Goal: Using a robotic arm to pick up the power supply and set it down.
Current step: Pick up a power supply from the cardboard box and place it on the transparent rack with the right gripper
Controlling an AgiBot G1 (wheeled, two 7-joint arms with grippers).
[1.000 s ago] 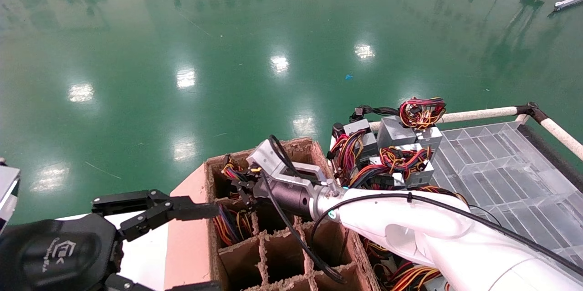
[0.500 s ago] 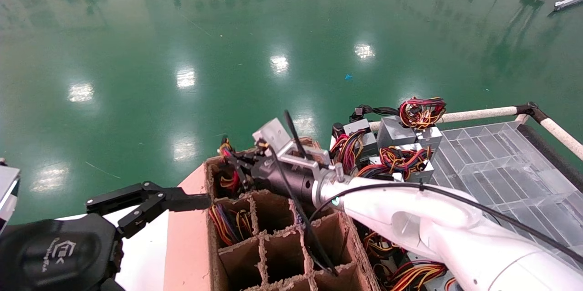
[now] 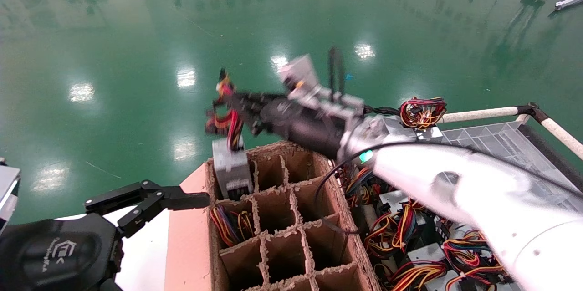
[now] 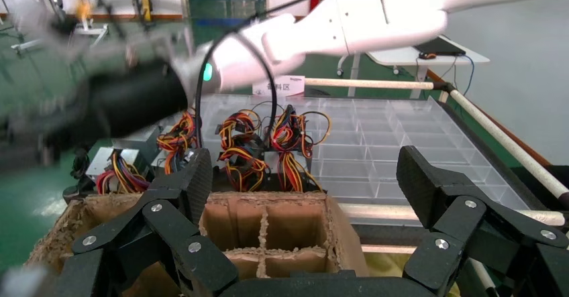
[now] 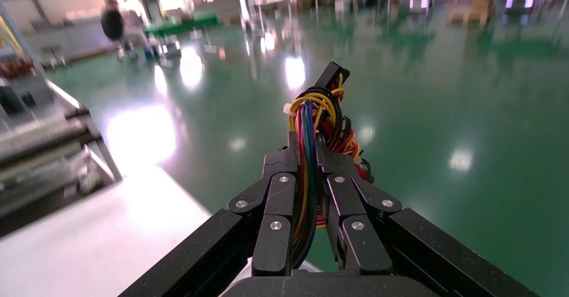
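The power supply (image 3: 233, 169), a grey metal box, hangs upright by its red, yellow and black wire bundle (image 3: 226, 120). Its lower end is at the rim of the far-left cell of the cardboard carton (image 3: 273, 147). The robotic arm's right gripper (image 3: 234, 108) is shut on that bundle, high above the carton's far edge. In the right wrist view the wires (image 5: 315, 112) run between the closed fingers of that gripper (image 5: 307, 146), and the box itself is hidden. My left gripper (image 4: 308, 176) stands open and holds nothing, close to the carton's left side.
The carton's other cells (image 3: 282, 254) are divided by cardboard walls; one holds wires (image 3: 230, 225). A heap of similar wired boxes (image 3: 410, 236) lies right of it, beside a clear compartment tray (image 3: 501, 145) and a padded rail (image 3: 478, 113). Green floor lies beyond.
My right gripper has risen up and away with the wire bundle, drawing the grey box up out of the far-left cell. The left arm has barely moved.
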